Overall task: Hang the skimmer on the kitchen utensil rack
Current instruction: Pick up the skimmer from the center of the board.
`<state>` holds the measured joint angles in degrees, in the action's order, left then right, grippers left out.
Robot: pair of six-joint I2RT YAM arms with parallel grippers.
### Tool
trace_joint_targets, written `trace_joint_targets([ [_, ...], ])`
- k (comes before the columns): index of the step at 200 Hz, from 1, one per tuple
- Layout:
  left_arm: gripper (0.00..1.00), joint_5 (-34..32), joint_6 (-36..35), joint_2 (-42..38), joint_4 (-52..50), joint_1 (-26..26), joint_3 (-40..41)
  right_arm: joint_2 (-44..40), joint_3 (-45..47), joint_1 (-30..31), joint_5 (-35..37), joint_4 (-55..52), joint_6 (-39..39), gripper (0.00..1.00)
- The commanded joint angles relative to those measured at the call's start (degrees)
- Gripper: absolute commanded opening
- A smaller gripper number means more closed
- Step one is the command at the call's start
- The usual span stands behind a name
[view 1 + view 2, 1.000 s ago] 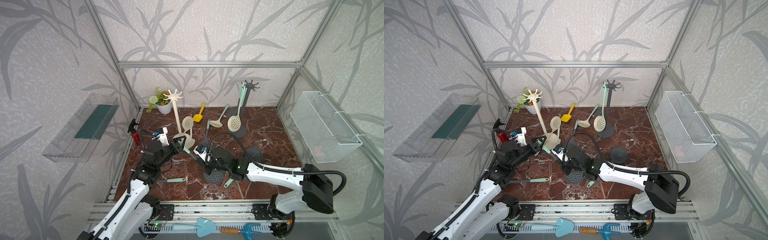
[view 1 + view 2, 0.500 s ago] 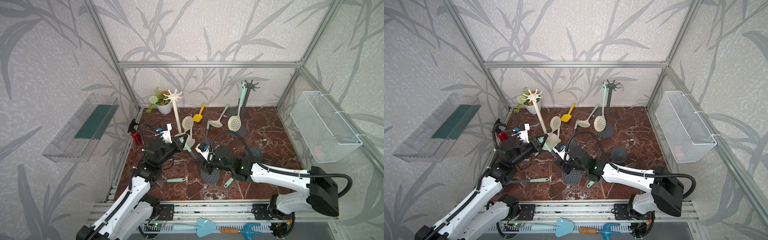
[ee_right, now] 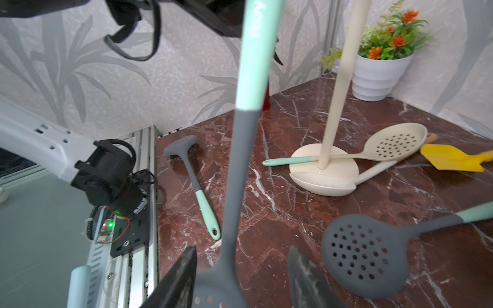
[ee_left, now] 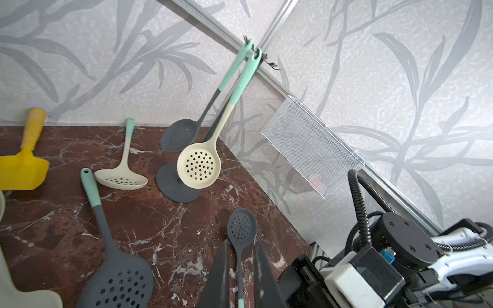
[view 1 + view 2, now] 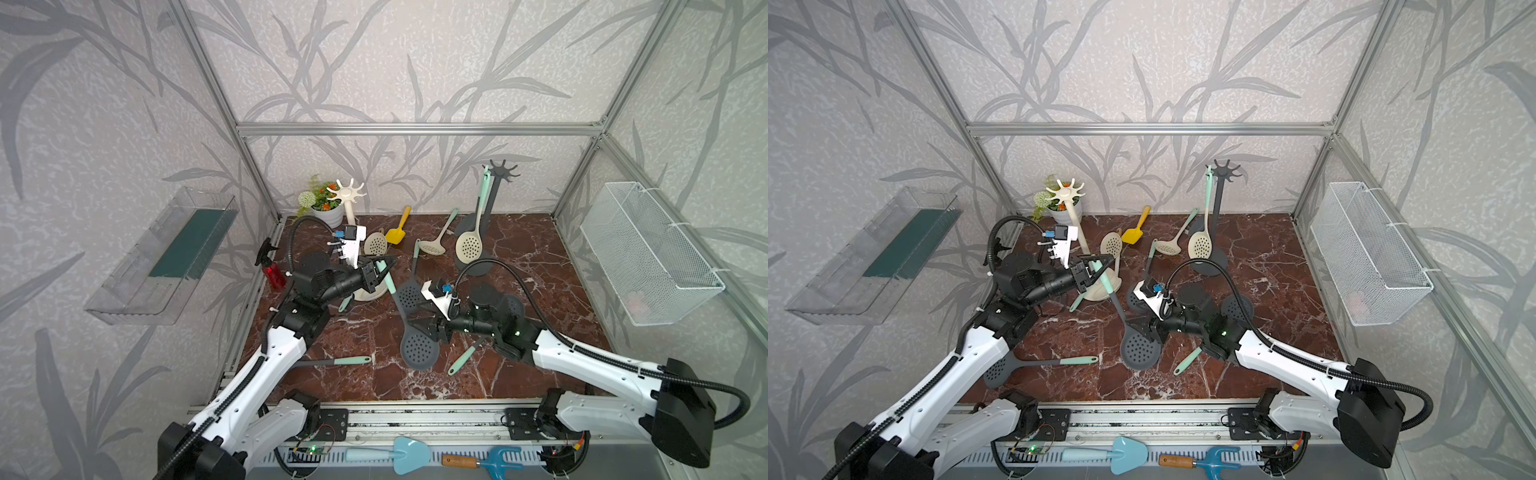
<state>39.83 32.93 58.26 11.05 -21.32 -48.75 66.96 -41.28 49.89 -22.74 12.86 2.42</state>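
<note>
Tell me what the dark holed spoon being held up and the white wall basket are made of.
Skimmer: looks like matte grey silicone or soft plastic, with no glare anywhere. Basket: fine white see-through mesh on a wire frame, probably coated metal.

yellow scoop, potted plant, wire basket

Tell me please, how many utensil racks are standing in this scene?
2. The cream rack stands on the left side; the dark rack stands at the back right. None seems hidden.
</note>
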Motion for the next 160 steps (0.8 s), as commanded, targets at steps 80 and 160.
trace_joint_targets([
  [80,0.00,12.35,-4.70,13.16,0.07,-5.81,-15.52,-2.10,-0.31,-5.32,-8.71,0.27,-2.89,0.55],
  [160,0.00,16.25,-6.94,19.20,-1.36,-7.57,-22.67,-2.19,0.50,-10.29,-18.38,6.03,0.74,0.00],
])
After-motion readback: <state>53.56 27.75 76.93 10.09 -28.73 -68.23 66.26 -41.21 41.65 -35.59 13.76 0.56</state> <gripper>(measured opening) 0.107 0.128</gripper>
